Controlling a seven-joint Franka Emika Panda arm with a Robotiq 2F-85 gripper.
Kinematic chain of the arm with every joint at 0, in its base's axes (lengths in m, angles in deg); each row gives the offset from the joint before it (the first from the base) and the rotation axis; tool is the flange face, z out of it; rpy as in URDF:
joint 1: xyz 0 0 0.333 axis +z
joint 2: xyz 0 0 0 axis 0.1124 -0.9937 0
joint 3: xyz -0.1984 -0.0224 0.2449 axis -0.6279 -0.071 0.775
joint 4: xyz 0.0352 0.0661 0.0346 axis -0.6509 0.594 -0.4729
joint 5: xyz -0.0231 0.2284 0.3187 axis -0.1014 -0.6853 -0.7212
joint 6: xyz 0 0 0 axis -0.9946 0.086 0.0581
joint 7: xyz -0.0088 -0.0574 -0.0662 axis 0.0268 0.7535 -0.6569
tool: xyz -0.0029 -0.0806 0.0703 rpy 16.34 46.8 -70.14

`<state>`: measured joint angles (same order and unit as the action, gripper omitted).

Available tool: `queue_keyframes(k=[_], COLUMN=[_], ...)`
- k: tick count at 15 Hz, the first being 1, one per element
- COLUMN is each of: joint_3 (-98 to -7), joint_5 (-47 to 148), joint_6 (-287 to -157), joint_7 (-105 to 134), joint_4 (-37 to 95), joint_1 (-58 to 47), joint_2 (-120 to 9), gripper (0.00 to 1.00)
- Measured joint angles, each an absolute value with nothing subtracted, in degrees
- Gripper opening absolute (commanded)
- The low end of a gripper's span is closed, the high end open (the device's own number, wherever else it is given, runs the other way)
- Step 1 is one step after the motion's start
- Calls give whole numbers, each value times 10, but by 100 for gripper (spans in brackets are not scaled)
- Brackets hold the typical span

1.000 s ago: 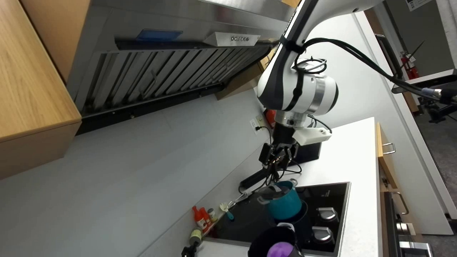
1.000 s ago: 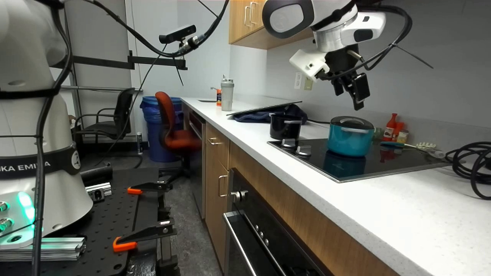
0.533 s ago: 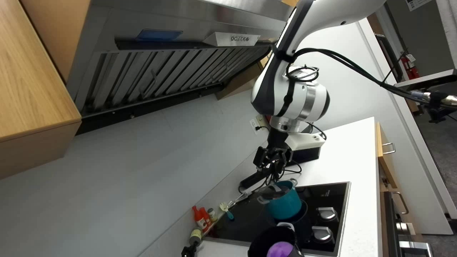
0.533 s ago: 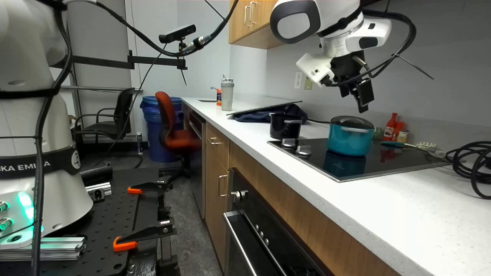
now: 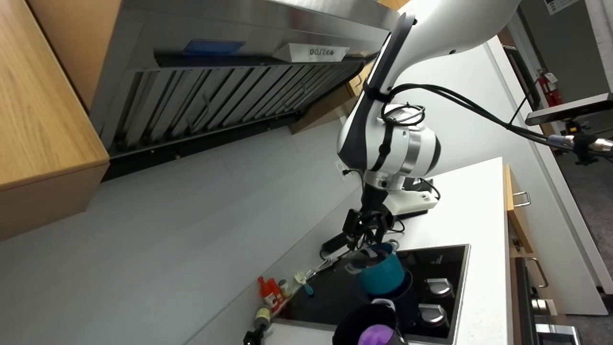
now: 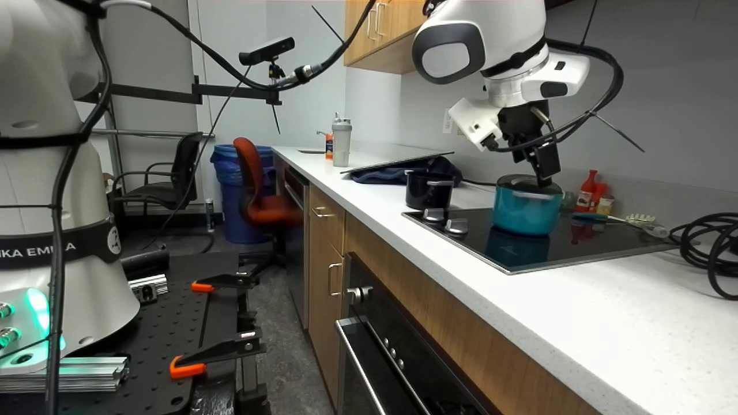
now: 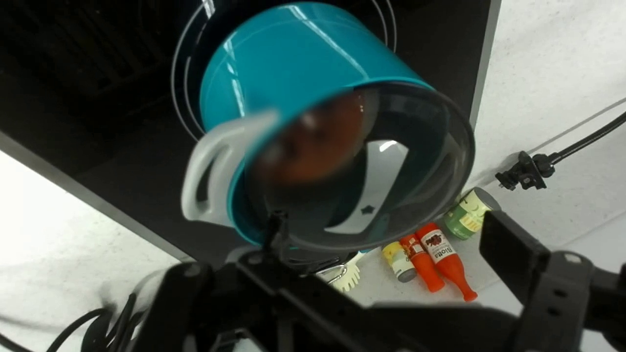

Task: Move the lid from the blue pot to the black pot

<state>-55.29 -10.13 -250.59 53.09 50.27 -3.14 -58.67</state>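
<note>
Round see-through lid w/ dark rim & grey handle, ctr of wrist view, is resting on round teal-blue pot on black glass cooktop. Black pincer is hanging at lid, jaws spread wide; can't tell re: contact. Shiny round black pot is sitting on white tabletop, approx ctr of frame in an exterior view.

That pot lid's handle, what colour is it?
The lid handle is pale grey; the wrist view shows it best.
</note>
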Motion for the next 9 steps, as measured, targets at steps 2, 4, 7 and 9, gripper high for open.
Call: queue_keyframes(k=[2, 4, 7, 9], joint_3=[-553, -553, -554, -555], joint_5=[-101, -101, -101, -101], joint_6=[-2506, -2506, -2506, -2506], joint_7=[530, 529, 528, 527], joint_4=[499, 496, 492, 489], joint_1=[-31, -31, -32, -32], joint_2=[-593, -598, -603, -603], gripper=[73, 64, 40, 25])
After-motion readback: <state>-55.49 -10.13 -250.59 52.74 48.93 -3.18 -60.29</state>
